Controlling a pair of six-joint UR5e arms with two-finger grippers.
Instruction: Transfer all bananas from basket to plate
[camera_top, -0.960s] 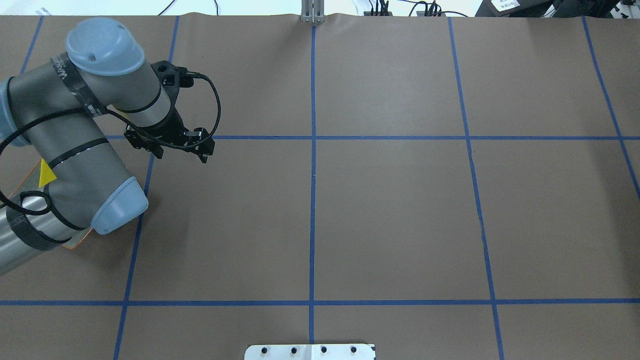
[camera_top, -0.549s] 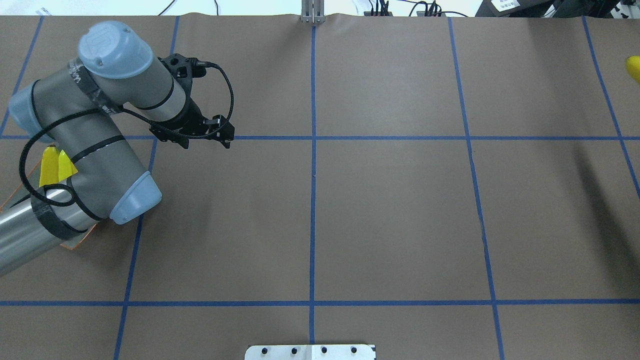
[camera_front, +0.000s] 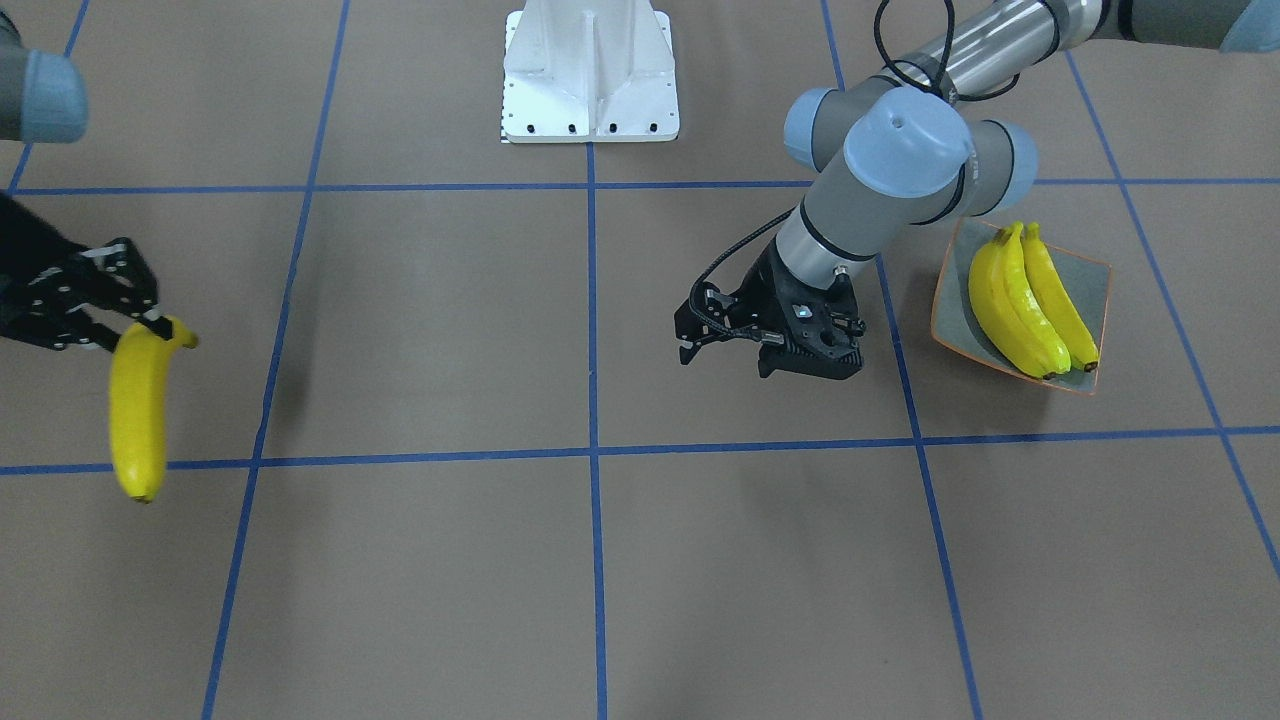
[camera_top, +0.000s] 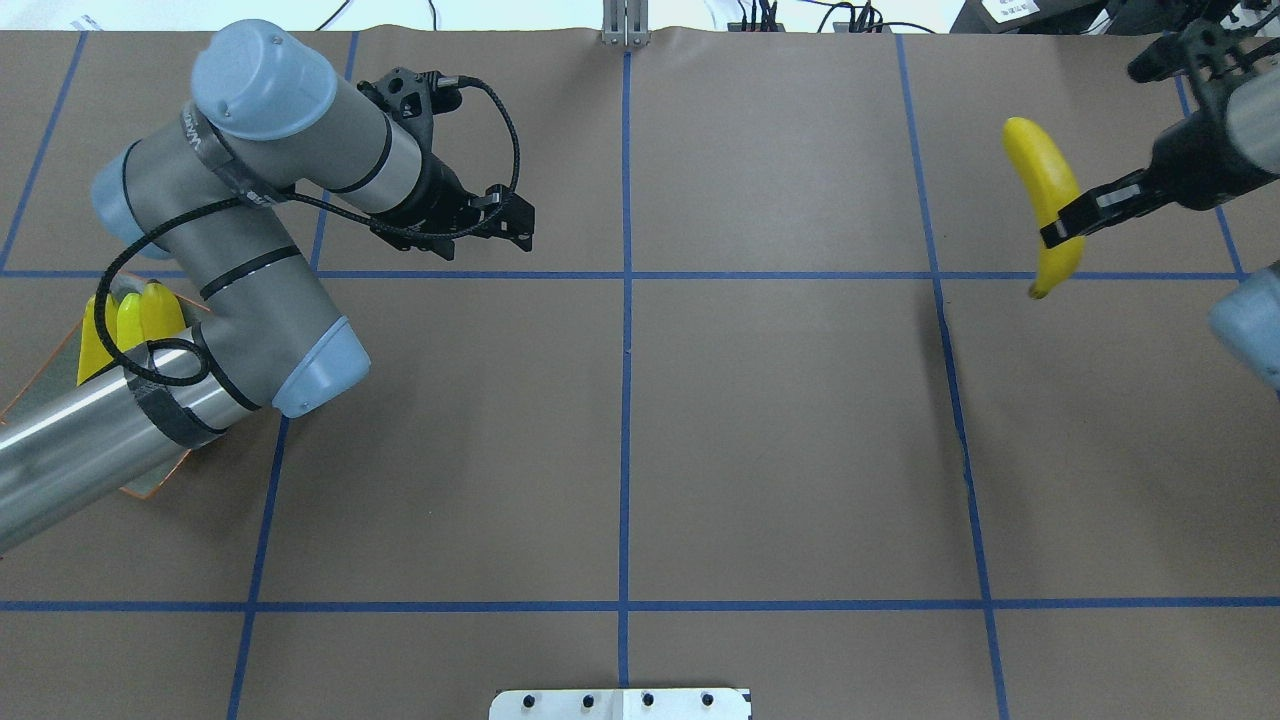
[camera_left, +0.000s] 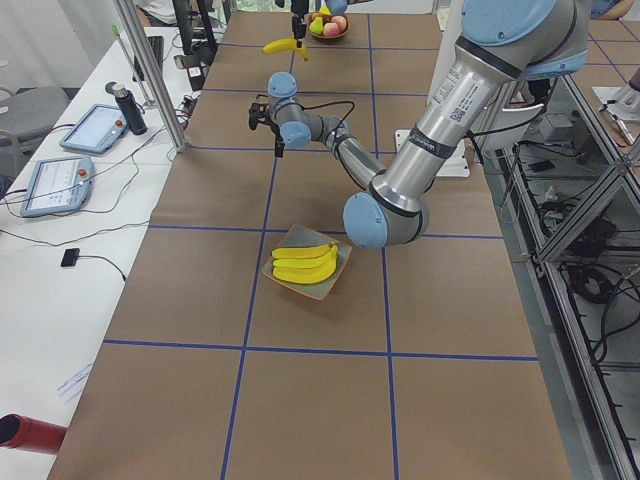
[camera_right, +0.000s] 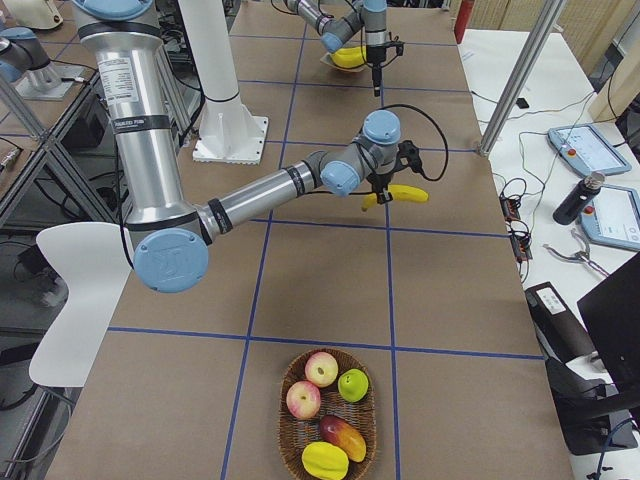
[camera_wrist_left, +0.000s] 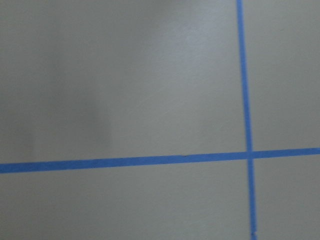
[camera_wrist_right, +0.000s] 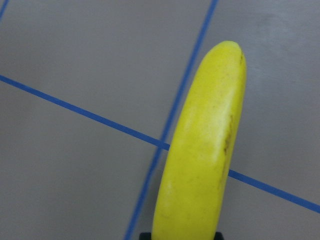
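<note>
Plate (camera_front: 1088, 288) sits back behind the left gripper (camera_front: 722, 360), out toward the robot's left end of the table (camera_top: 780, 450). In the overhead view the left forearm hides part of it. We count what look like three bananas (camera_front: 1020, 300) lying side by side on it, touching each other.

Left gripper is well apart from the plate, nearer the table middle and up off the surface. Its fingers are spread with nothing between them. Its wrist camera shows only brown table and crossing blue tape (camera_wrist_left: 150, 161).

Right gripper (camera_top: 1062, 228) is far across from the left one, near the table's right end, pinching one banana (camera_top: 1040, 165) close to its stem end. The long part of the fruit sticks out past the fingers. The banana is clear of the table, its shadow on the paper beneath. In the right wrist view it juts forward from between the fingers over a tape crossing.

Basket (camera_right: 284, 425) is well apart from the right gripper, further toward the right end. It holds mixed fruit (camera_right: 320, 368).
</note>
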